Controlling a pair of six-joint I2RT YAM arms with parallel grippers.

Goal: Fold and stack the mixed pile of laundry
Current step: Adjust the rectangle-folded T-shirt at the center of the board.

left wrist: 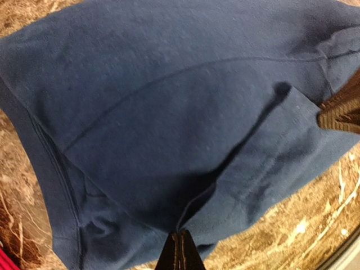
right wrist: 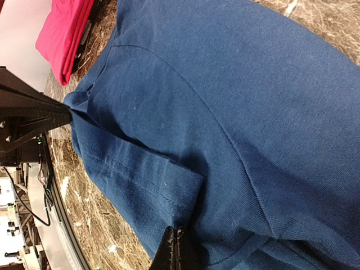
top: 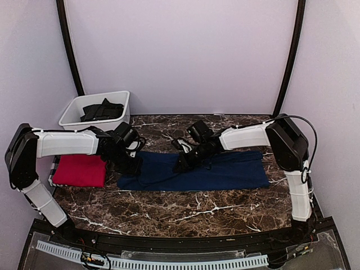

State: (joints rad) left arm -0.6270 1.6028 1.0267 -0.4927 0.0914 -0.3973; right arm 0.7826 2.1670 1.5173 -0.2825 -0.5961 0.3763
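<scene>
The navy blue T-shirt (top: 225, 171) lies folded lengthwise across the middle of the marble table. My left gripper (top: 134, 164) is shut on its left sleeve end; the pinched hem shows in the left wrist view (left wrist: 181, 236). My right gripper (top: 181, 164) is shut on the same sleeve's hem further right (right wrist: 179, 233). The shirt fills both wrist views (left wrist: 169, 112) (right wrist: 236, 112). A folded red T-shirt (top: 80, 170) lies at the table's left edge, also showing in the right wrist view (right wrist: 62, 34). Dark garments (top: 102, 110) sit in the bin.
A white plastic bin (top: 76, 107) stands at the back left. The brown marble table (top: 185, 208) is bare in front of the shirt. The other arm's fingers (left wrist: 342, 109) (right wrist: 28, 112) show in each wrist view.
</scene>
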